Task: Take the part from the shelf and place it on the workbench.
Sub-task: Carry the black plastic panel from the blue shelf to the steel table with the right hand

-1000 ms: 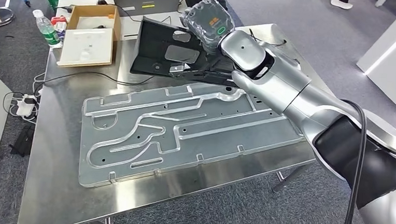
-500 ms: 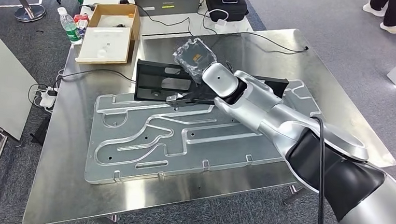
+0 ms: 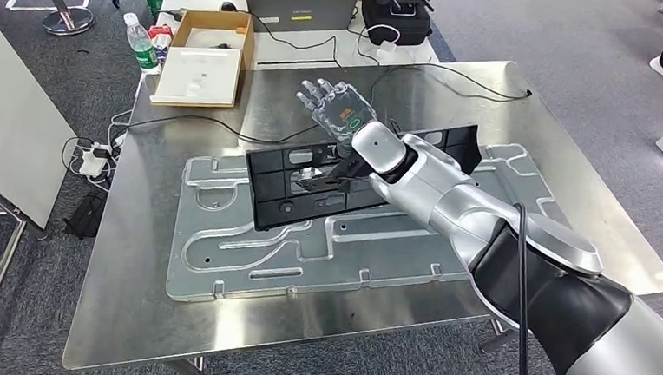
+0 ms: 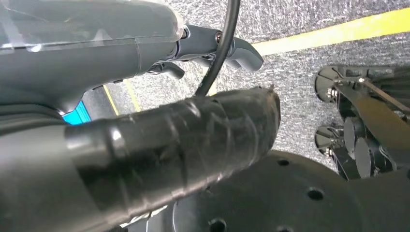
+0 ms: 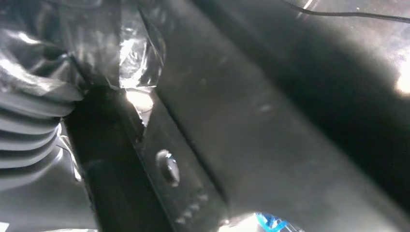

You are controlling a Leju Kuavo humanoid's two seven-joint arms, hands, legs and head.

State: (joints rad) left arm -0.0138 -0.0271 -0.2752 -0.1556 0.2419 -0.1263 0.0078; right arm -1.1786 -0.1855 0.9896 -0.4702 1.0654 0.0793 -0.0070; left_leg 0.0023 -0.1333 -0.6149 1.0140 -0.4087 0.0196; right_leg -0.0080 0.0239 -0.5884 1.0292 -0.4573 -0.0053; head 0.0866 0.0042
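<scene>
**Black part held above the metal plate**

On the steel workbench [image 3: 129, 314] lies a wide grooved metal plate [image 3: 246, 252], and above its far half is held the long black part [image 3: 310, 191], its right end short of the plate's right edge. Over the part's middle hovers the right hand [image 3: 337, 110], wrapped in clear plastic, fingers spread apart and raised, the part held at its wrist. Beyond the bench sit a cardboard box [image 3: 204, 56], a laptop [image 3: 300, 10] and a water bottle [image 3: 139, 42]. The left hand [image 4: 159, 125] grips nothing.
</scene>
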